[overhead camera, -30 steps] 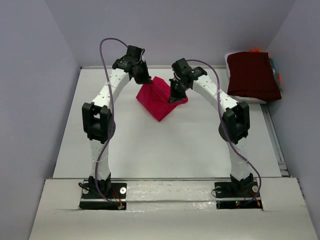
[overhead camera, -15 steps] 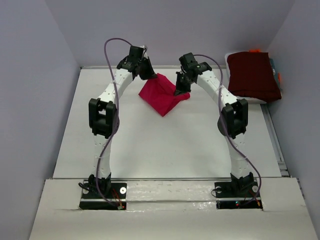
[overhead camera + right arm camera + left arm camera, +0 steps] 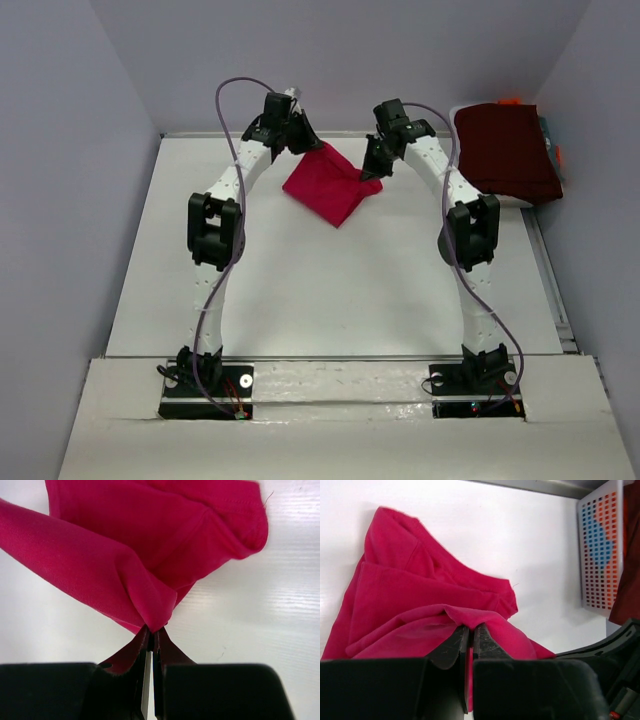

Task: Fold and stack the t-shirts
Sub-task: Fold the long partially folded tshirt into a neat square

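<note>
A crimson-pink t-shirt hangs bunched between my two grippers near the back of the white table. My left gripper is shut on its upper left edge; the pinched cloth shows in the left wrist view at the left gripper. My right gripper is shut on its right corner; the right wrist view shows cloth pinched at the right gripper. A dark maroon folded t-shirt lies at the back right.
The maroon t-shirt rests on a white basket with a perforated wall at the table's back right. A grey wall stands behind the table. The right arm's link shows at the left wrist view's right edge.
Both grippers have moved toward the back of the table with the pink t-shirt, which now sits farther back and slightly right.
</note>
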Action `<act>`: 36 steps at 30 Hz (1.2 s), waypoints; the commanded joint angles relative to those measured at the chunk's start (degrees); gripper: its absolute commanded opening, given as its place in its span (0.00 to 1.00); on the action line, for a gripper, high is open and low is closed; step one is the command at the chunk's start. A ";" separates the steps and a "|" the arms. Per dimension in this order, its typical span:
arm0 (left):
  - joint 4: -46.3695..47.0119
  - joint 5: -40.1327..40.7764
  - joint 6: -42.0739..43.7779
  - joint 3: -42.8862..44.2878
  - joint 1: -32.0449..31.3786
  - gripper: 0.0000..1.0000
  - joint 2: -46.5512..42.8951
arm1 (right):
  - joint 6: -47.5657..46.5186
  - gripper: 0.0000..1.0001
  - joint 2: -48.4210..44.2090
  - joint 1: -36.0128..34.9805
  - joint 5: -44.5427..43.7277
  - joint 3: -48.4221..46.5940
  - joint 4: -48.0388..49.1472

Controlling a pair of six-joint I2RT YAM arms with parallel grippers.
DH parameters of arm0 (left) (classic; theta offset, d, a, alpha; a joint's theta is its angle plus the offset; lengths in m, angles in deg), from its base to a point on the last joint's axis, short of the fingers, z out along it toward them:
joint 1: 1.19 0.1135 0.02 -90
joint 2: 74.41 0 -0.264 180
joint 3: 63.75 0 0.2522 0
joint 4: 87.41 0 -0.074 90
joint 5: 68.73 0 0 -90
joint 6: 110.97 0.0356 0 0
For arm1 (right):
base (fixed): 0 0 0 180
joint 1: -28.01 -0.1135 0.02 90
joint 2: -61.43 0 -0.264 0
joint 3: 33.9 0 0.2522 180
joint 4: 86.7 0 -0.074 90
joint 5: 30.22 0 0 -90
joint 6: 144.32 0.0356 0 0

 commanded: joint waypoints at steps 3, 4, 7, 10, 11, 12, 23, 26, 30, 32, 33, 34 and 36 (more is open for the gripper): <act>12.23 0.16 -0.39 3.64 -0.28 0.06 2.23 | -0.56 0.07 4.11 3.09 -3.60 -6.15 2.46; 13.11 0.16 -0.65 4.26 -0.28 0.06 3.81 | -0.47 0.07 4.64 3.70 -4.03 -7.64 2.64; 13.20 0.51 -0.92 8.29 -0.28 0.06 7.41 | -0.03 0.07 6.14 4.23 -4.74 -9.05 3.86; 14.35 0.43 -1.09 9.44 -0.28 0.06 9.70 | 0.05 0.07 7.37 5.37 -5.01 -9.67 5.18; 14.61 0.43 -1.09 9.62 -0.28 0.06 10.23 | 0.14 0.07 7.89 5.37 -5.01 -10.02 5.36; 14.96 0.25 -1.18 9.80 -0.28 0.06 10.76 | 0.14 0.07 8.25 5.37 -5.18 -10.20 5.71; 20.06 0.77 -2.42 10.68 -0.28 0.71 14.64 | 0.23 0.49 11.50 5.37 -6.68 -11.43 8.44; 20.06 3.06 -0.22 8.49 -0.28 0.80 12.09 | -0.03 0.83 10.89 5.37 -6.76 -10.73 8.53; 15.24 7.28 3.21 7.78 -0.28 0.81 8.06 | -0.56 0.97 8.44 5.37 -8.78 -9.67 8.26; 13.91 8.33 5.05 4.72 -0.28 0.81 5.68 | -0.47 0.97 7.20 5.37 -8.52 -8.45 8.17; 13.82 8.60 5.41 2.96 -0.28 0.81 2.80 | -0.39 0.97 6.59 5.37 -7.74 -8.09 8.00; 13.38 9.12 5.76 1.03 -0.28 0.81 1.64 | -0.12 0.96 5.97 5.37 -7.47 -7.74 7.74; 9.98 10.96 6.64 -1.44 -0.28 0.81 -0.82 | 1.19 0.93 5.00 5.37 -4.84 -7.21 5.90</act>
